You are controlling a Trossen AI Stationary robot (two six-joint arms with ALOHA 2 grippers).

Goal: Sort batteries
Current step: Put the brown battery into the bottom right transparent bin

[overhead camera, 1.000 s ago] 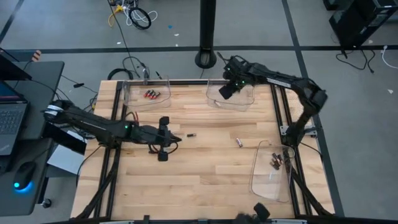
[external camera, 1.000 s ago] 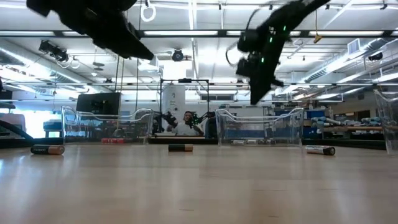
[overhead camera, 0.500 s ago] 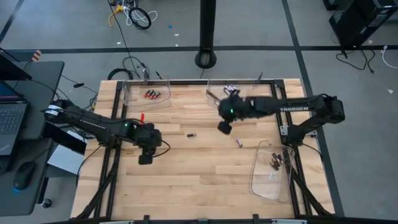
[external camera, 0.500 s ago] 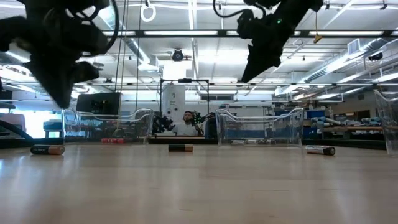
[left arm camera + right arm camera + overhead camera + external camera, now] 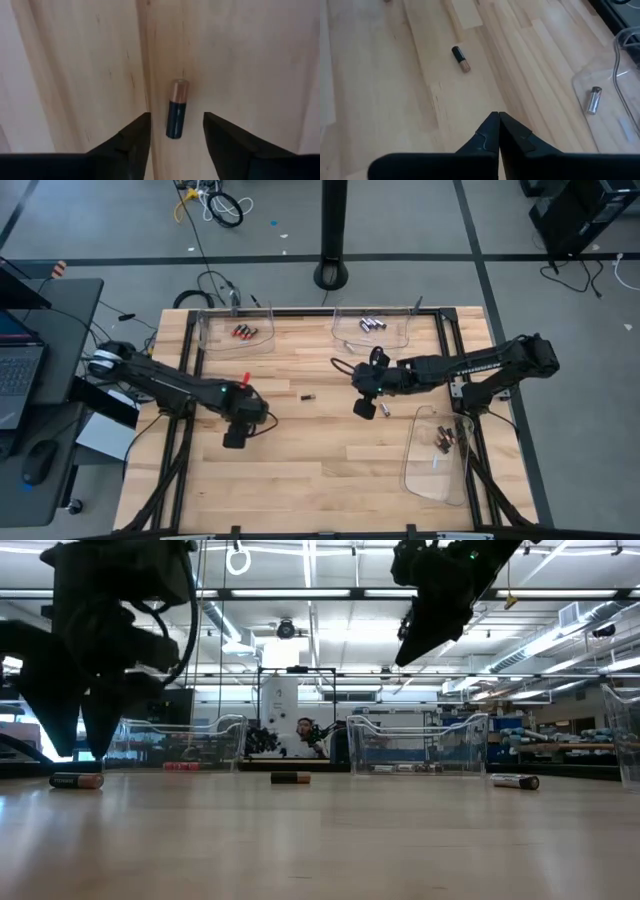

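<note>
A copper-and-black battery (image 5: 176, 108) lies on its side on the wooden table, right below my left gripper (image 5: 175, 145), which points down and is open with a finger on each side, clear of it. In the high view that gripper (image 5: 233, 440) hides it; the low view shows the battery (image 5: 76, 780) under the gripper (image 5: 75, 750). My right gripper (image 5: 363, 411) hangs shut and empty above the table's middle right. Another copper-and-black battery (image 5: 308, 396) and a silver one (image 5: 384, 410) lie loose on the table.
Three clear trays rest on the table. The far left tray (image 5: 215, 340) holds red batteries. Silver ones lie in the far middle tray (image 5: 345, 340), and dark ones in the tray by the right edge (image 5: 420, 470). A person sits far behind the table (image 5: 303, 730).
My left gripper has gone toward the table's near left, turned to point down, come lower over the battery and opened. My right gripper has left the far middle tray and gone toward the table's middle. It now hangs near the silver battery.
</note>
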